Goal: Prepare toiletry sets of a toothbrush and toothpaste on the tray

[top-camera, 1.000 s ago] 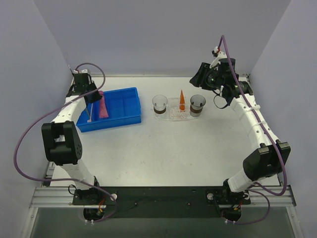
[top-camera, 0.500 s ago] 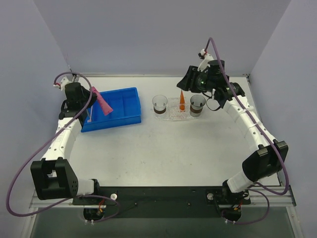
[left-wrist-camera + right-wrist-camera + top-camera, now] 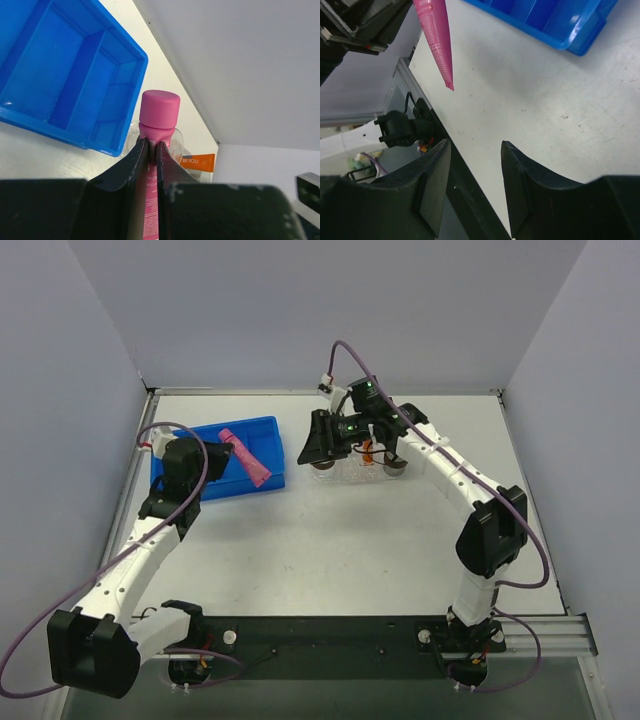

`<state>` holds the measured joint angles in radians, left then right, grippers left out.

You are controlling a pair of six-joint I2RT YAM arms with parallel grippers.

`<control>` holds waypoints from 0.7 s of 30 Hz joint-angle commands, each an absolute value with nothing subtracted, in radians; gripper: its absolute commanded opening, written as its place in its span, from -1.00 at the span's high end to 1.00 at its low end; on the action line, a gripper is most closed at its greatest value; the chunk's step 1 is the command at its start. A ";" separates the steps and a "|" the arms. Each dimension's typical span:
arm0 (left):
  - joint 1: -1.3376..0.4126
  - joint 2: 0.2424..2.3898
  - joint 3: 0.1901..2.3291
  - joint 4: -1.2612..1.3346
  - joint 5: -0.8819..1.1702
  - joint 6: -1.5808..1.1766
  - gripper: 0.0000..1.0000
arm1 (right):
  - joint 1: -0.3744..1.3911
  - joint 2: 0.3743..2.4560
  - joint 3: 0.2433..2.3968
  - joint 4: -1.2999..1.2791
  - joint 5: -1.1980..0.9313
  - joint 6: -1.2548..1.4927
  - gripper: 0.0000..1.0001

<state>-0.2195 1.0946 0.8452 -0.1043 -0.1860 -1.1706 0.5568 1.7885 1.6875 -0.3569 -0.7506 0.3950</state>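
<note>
Moved since 1 second ago: I am swinging my left hand (image 3: pixel 225 447) and right hand (image 3: pixel 475 144) inward over the tabletop (image 3: pixel 330 550).
Left hand: I am clamping it on the pink toothpaste (image 3: pixel 248 457), holding the tube in the air over the blue bin (image 3: pixel 270 440).
Right hand: I am holding it open and empty, near the tray's (image 3: pixel 352 474) left end.
Orange toothpaste (image 3: pixel 368 450): sitting on the tray between 2 cups (image 3: pixel 322 470), partly hidden.

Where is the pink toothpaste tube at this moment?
In the top view the pink toothpaste tube is on the table's left side, clamped in the left gripper, over the right end of the blue bin.
</note>
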 commanded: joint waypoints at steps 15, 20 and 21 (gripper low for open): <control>-0.386 0.997 0.781 -0.014 -0.268 -1.394 0.94 | 0.672 1.847 1.793 -0.535 -0.818 0.275 0.27; -0.408 0.977 0.770 -0.015 -0.296 -1.428 0.94 | 0.680 1.855 1.793 -0.549 -0.781 0.259 0.32; -0.410 0.973 0.770 -0.015 -0.299 -1.427 0.95 | 0.680 1.855 1.793 -0.549 -0.779 0.256 0.32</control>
<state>-0.3969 1.0119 0.7670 -0.0925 -0.2523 -1.3800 0.6701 1.8481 1.7607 -0.5247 -0.7982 0.2863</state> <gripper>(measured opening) 0.181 0.345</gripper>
